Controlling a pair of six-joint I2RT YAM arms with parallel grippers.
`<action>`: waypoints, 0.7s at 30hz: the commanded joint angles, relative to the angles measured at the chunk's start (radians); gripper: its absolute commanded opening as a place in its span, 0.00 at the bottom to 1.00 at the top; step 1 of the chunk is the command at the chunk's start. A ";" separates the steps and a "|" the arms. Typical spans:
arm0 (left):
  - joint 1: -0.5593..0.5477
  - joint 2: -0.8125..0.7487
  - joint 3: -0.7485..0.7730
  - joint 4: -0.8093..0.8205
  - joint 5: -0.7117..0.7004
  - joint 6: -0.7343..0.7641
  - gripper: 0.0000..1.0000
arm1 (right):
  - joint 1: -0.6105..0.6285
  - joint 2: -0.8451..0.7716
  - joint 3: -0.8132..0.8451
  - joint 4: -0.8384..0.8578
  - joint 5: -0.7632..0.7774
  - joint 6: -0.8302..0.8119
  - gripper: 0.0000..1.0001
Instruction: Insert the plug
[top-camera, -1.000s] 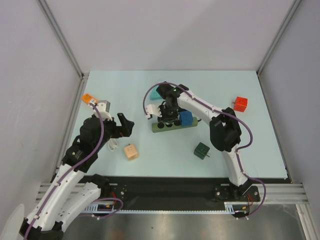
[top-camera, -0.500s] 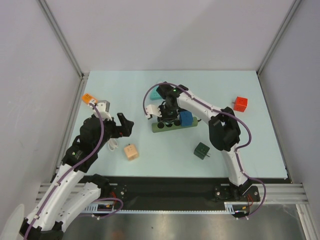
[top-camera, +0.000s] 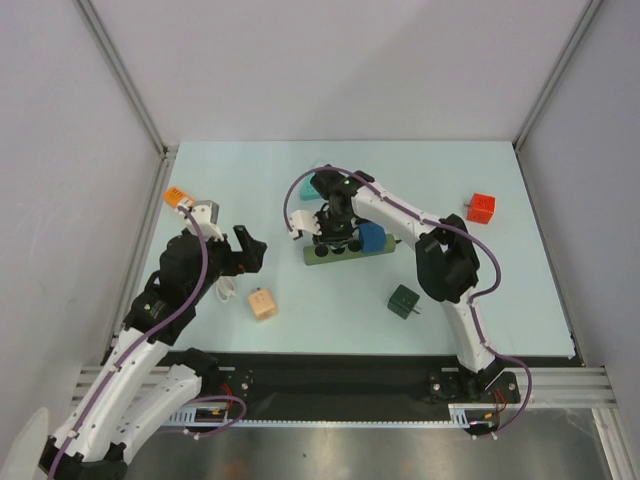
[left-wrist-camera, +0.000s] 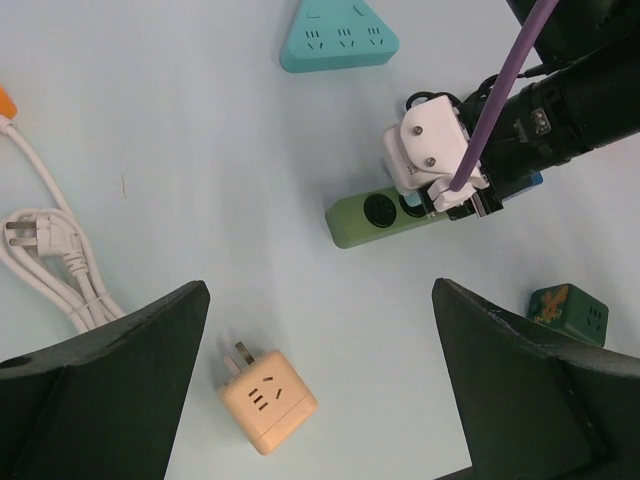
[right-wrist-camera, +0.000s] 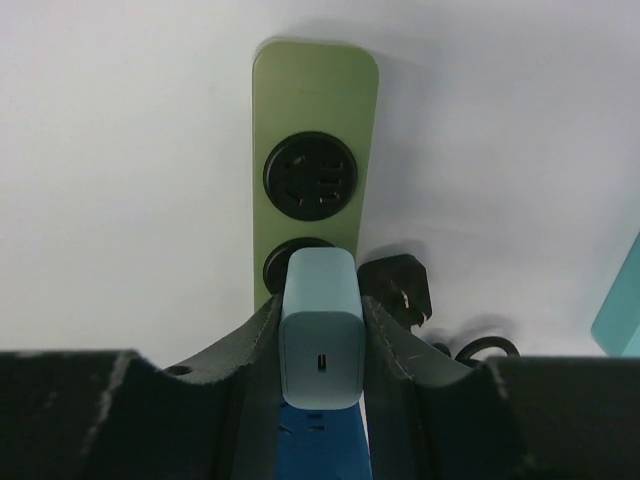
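Observation:
A green power strip (top-camera: 340, 252) lies mid-table; it also shows in the left wrist view (left-wrist-camera: 362, 214) and the right wrist view (right-wrist-camera: 314, 110). My right gripper (top-camera: 333, 226) (right-wrist-camera: 320, 325) is shut on a light blue plug (right-wrist-camera: 320, 340), held over the strip's second round socket. The first socket (right-wrist-camera: 311, 174) is bare. A blue cube adapter (top-camera: 372, 236) (right-wrist-camera: 322, 448) sits on the strip behind the plug. Whether the plug's pins are in the socket is hidden. My left gripper (top-camera: 246, 250) (left-wrist-camera: 318, 310) is open and empty, above the table left of the strip.
A peach cube adapter (top-camera: 262, 303) (left-wrist-camera: 268, 402) and a white cable (left-wrist-camera: 55, 262) lie near the left gripper. A teal triangular adapter (left-wrist-camera: 338, 40), a dark green cube (top-camera: 404, 300), a red cube (top-camera: 481, 207), an orange power strip and a black plug (right-wrist-camera: 400, 285) lie around.
My right gripper with the plug has shifted slightly toward the far left over the strip. The left arm has barely moved.

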 joint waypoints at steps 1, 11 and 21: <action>0.011 -0.008 -0.001 0.011 -0.015 0.021 1.00 | 0.030 0.087 -0.082 0.020 -0.001 0.028 0.00; 0.013 -0.002 -0.001 0.013 -0.012 0.020 1.00 | 0.006 -0.025 -0.369 0.336 -0.047 0.171 0.00; 0.017 -0.003 -0.001 0.011 -0.015 0.021 1.00 | -0.014 -0.034 -0.444 0.402 -0.067 0.212 0.00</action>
